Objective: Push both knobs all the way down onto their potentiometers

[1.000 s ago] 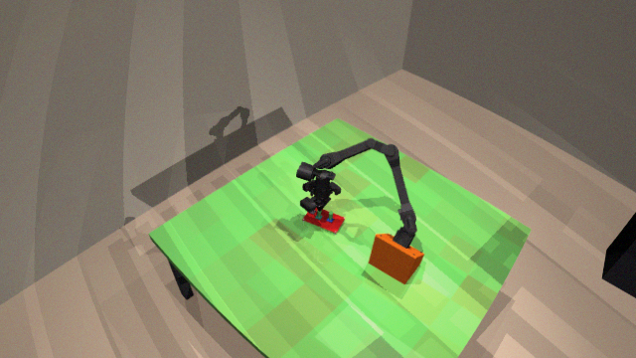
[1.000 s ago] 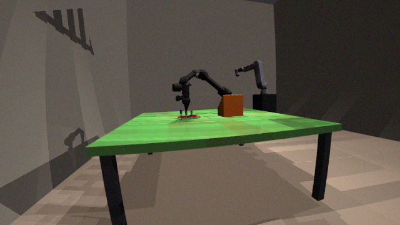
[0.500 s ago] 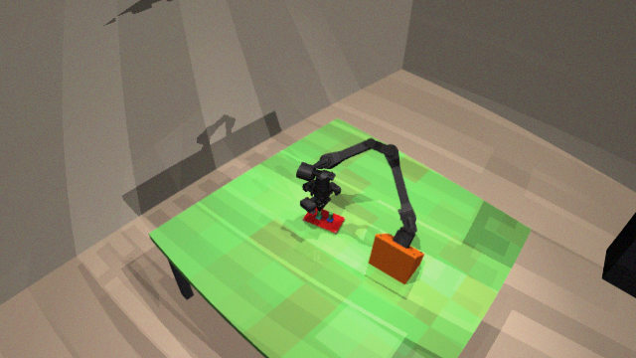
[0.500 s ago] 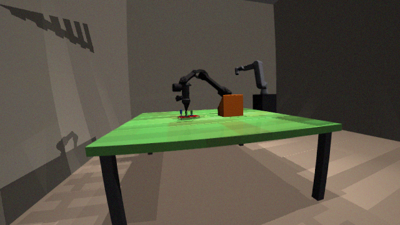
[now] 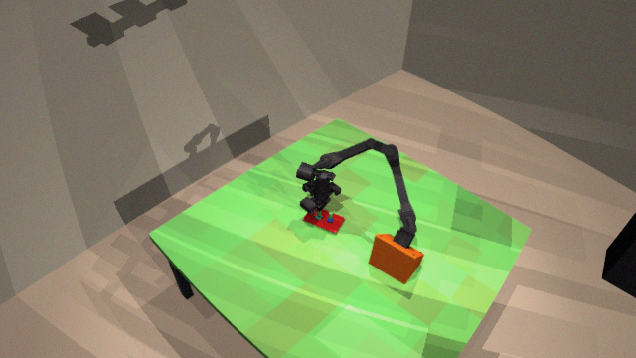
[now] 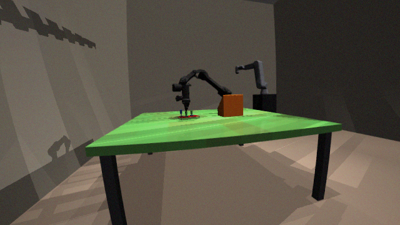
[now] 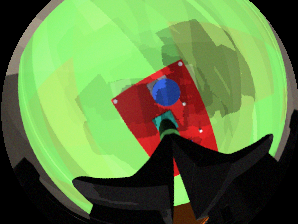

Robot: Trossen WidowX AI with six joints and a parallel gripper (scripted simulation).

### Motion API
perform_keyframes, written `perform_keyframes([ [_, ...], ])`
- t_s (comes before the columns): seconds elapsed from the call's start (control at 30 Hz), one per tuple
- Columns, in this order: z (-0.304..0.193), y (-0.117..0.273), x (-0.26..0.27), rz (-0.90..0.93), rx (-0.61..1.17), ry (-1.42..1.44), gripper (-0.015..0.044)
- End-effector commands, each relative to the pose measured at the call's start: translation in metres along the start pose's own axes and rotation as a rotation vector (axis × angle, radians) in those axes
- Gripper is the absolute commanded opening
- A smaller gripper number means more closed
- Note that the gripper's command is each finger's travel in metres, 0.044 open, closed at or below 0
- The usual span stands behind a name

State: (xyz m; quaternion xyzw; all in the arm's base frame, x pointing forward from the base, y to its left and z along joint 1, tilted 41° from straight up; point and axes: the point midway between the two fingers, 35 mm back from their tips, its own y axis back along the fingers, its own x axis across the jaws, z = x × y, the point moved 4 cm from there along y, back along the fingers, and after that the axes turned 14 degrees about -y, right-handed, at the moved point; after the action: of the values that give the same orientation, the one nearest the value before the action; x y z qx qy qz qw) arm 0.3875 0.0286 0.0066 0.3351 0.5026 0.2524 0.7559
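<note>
The red circuit board [image 5: 334, 226] [image 6: 195, 117] [image 7: 135, 102] lies low above the table. A blue knob [image 6: 180, 111] [image 7: 166, 92] stands high at one end, over a grey potentiometer. A teal potentiometer [image 5: 319, 217] [image 7: 165, 119] sits mid-board, with a dark green knob at my fingertips. A green knob [image 5: 331, 215] [image 6: 191, 112] stands at the other end on a blue potentiometer [image 5: 330, 220]; my fingers hide it in the wrist view. My gripper [image 5: 319, 209] [image 6: 186, 110] [image 7: 169, 138] is shut on nothing, pointing down right over the middle knob. Whether the tips touch it cannot be told.
The arm's orange base block [image 5: 396, 259] [image 6: 232, 105] stands on the green table [image 5: 238, 219] [image 6: 150, 134], to the board's right in the top and exterior views. A second, grey arm [image 6: 259, 75] stands on a black pedestal behind the table.
</note>
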Motion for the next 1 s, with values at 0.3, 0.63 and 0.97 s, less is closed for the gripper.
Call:
perform_keyframes([
  [0.3,0.002,-0.01,-0.001,-0.007,0.008,-0.013,0.0],
  [0.63,0.002,0.004,-0.001,-0.006,0.008,-0.013,0.0],
  [0.97,0.002,0.012,-0.001,-0.009,0.007,-0.008,0.0053],
])
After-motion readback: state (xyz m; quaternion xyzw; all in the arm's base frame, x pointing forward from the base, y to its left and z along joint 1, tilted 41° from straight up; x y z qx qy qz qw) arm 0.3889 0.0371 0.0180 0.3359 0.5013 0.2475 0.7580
